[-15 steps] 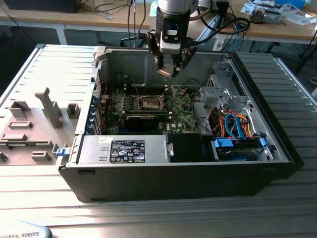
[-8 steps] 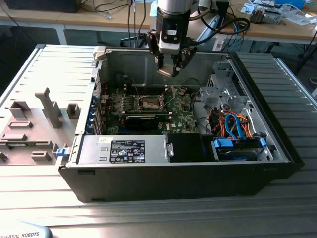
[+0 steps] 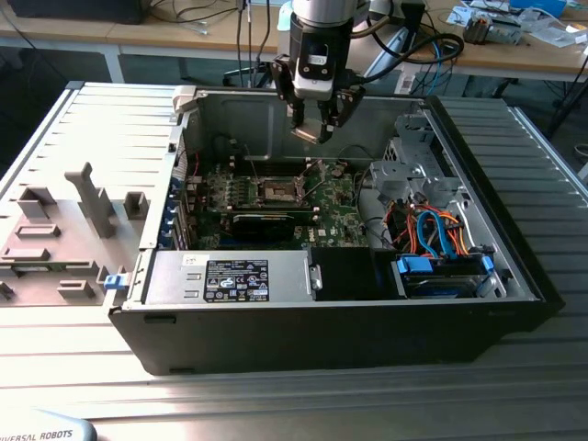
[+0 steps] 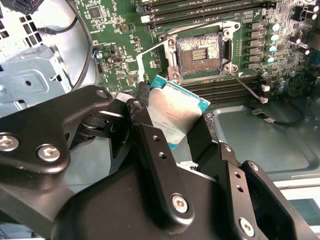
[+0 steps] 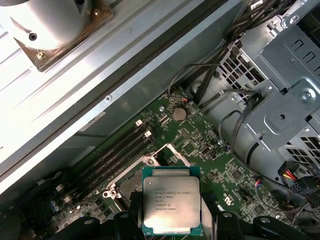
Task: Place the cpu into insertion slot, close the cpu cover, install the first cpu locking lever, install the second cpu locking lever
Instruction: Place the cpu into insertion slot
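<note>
Step 1: fingers (image 4: 150, 145) clamped on cpu (image 5: 171, 206) edges, hovering above the open insertion slot (image 4: 199, 52), not touching. Seating likely needs square alignment and a straight descent.

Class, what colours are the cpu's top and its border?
The cpu has a silvery-grey top with a teal-green border; the first wrist view shows it best.

The cpu (image 4: 176, 116) between the jaws, apart from the open insertion slot (image 4: 200, 50).

The exterior view is overlooking the open black computer case (image 3: 303, 340); both wrist views are closely facing its green motherboard (image 4: 120, 45) (image 5: 200, 142).
</note>
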### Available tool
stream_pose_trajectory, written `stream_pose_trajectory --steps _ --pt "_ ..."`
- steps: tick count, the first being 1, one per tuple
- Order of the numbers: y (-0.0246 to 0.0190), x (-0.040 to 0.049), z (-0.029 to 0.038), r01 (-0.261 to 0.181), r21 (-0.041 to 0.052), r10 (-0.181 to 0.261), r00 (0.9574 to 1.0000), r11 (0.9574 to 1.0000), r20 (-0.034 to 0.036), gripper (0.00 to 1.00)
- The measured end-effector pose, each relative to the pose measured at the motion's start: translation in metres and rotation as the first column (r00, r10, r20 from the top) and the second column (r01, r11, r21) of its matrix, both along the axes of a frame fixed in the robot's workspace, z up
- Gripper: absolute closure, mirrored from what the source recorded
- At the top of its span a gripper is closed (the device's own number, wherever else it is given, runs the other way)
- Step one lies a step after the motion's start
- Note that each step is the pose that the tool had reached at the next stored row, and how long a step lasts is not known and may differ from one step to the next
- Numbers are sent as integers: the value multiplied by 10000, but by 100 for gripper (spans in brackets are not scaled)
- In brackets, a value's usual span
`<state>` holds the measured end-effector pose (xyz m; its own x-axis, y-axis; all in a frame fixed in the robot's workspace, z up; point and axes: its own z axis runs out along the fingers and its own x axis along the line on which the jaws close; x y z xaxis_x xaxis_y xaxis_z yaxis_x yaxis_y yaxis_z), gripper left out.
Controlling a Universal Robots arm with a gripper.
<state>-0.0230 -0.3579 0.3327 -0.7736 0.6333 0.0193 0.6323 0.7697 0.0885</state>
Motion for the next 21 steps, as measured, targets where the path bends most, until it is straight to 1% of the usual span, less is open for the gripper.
stream_pose_trajectory --steps 21 --pt "0 0 0 393 0 -393 9992 9992 0 46"
